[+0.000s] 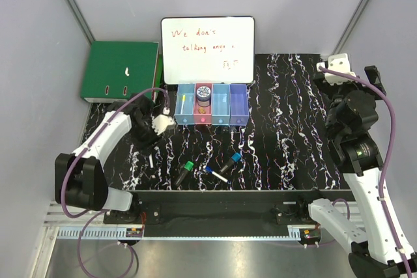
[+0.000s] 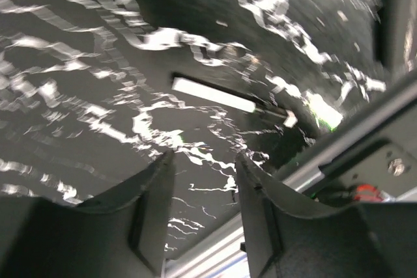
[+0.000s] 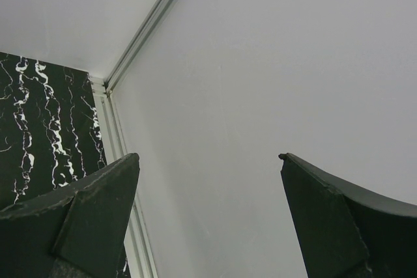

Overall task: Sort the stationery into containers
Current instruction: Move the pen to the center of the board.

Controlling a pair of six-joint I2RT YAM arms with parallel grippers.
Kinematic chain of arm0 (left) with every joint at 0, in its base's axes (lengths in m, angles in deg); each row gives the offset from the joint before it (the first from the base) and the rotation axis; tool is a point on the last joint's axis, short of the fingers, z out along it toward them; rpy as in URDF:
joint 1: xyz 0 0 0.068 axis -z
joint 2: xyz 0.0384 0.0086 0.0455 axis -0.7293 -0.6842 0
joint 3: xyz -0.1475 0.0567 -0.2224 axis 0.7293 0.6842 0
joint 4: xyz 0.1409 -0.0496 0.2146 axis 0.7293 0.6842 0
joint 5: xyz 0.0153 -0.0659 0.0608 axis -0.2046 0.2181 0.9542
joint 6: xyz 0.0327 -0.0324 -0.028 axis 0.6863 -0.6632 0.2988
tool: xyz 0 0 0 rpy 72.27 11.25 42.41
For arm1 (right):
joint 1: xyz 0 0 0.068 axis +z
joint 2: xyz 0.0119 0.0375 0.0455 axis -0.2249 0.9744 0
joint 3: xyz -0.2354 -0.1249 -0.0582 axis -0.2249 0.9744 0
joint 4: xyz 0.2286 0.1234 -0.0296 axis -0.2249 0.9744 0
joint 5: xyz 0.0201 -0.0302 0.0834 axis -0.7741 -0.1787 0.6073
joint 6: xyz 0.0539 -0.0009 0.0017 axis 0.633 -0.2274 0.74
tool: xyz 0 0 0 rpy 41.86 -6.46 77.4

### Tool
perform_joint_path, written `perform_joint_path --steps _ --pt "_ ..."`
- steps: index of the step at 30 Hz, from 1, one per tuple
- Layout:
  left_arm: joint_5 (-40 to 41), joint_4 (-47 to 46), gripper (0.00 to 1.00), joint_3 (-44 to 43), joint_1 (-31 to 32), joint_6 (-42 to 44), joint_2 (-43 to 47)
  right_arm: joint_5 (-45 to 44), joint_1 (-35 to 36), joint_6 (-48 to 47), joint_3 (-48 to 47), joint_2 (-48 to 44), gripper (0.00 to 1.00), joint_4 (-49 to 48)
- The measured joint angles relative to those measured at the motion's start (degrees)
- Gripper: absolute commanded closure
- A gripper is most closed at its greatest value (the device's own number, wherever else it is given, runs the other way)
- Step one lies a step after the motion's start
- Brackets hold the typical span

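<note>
The containers (image 1: 221, 110) stand in a row of four at the back centre: light blue, pink-red, light blue and purple. A stubby cylinder (image 1: 203, 92) sits in the pink-red one, and a yellow piece (image 1: 185, 99) in the left blue one. On the table lie a green-capped black marker (image 1: 184, 172), a blue-white pen (image 1: 216, 173), a blue-capped marker (image 1: 230, 162) and a small white pen (image 1: 151, 159) (image 2: 215, 96). My left gripper (image 1: 151, 142) (image 2: 205, 161) hovers low just behind the white pen, open and holding nothing. My right gripper (image 3: 208, 157) is wide open, facing the right wall.
A whiteboard (image 1: 207, 50) leans behind the containers. A green binder (image 1: 120, 69) lies at the back left. The table's metal front rail (image 2: 339, 154) runs close beyond the white pen. Grey walls enclose the table on three sides.
</note>
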Motion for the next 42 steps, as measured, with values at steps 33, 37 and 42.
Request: perform_joint_path --steps 33,37,42 --pt "2.16 -8.81 0.48 17.0 3.26 25.31 -2.27 0.0 -1.16 0.44 0.02 0.44 0.03 0.0" --pt "2.32 -10.34 0.47 15.02 5.68 22.23 -4.66 0.0 -1.4 0.44 0.02 0.48 0.03 0.0" --pt "1.88 -13.86 0.46 11.28 9.11 19.08 -8.28 0.0 -1.68 0.44 0.02 0.5 0.03 0.0"
